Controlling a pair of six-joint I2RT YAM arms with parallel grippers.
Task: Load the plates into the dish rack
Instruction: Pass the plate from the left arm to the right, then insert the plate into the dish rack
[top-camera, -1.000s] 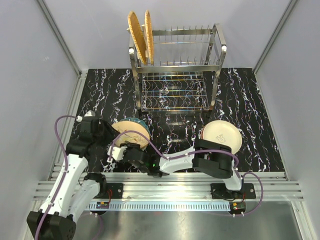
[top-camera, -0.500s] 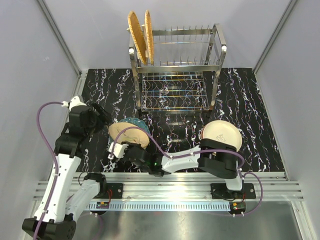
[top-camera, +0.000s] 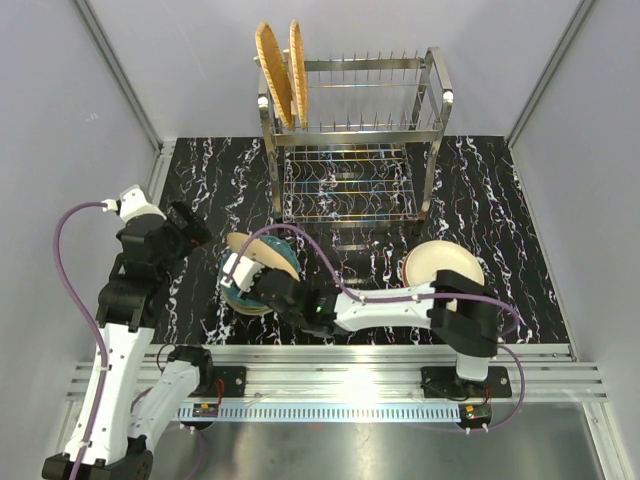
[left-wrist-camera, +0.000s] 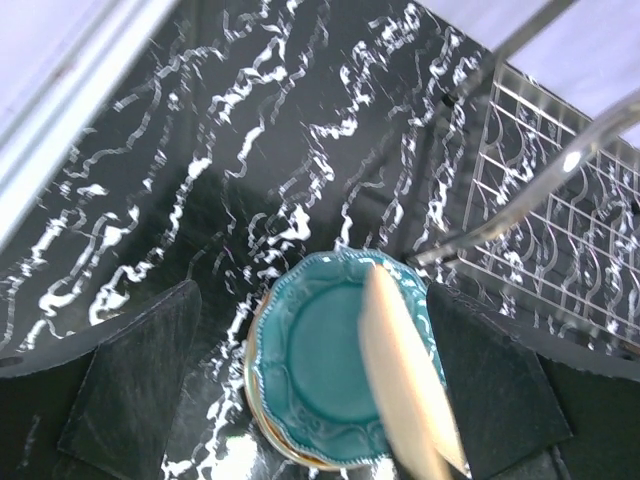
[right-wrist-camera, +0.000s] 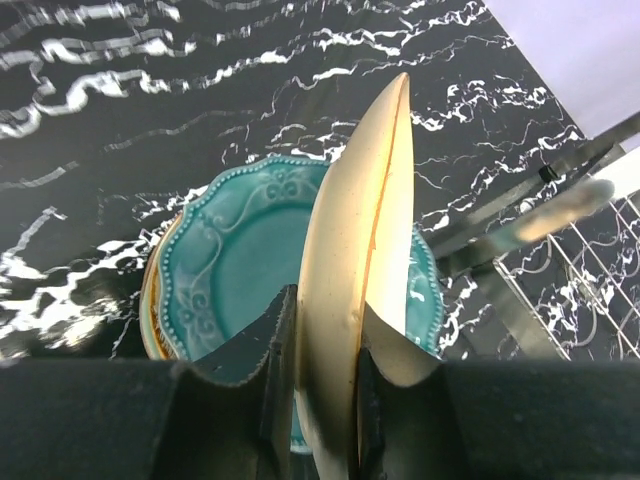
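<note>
- The right gripper is clamped on the rim of a glossy round cream plate. Its dark fingers pinch the lower edge from both sides, and the plate stands on edge, nearly upright.
- That cream plate hangs right over a teal plate, a glazed ceramic one with a beaded scalloped rim and raised scrollwork. Whether the two touch can't be told.
- The teal plate lies flat on top of a small stack near the table's left front. A yellow-rimmed plate peeks out beneath it.
- The left gripper hovers off to the stack's left, jaws spread wide and holding nothing. Its matte black pads frame the teal plate from above.
- At the back stands the dish rack, shiny steel wire, two tiers, with thin upright tines on top and a grid shelf below.
- Two orange woven plates stand on edge in the rack's top left slots, leaning slightly.
- A pale round plate lies flat at the right front, partly hidden by the right arm.
- All of this sits on a black marble-look tabletop veined with white and shiny enough to throw glare.
- Plain pale grey walls close in on three sides, and a ribbed aluminium rail runs along the near edge.
</note>
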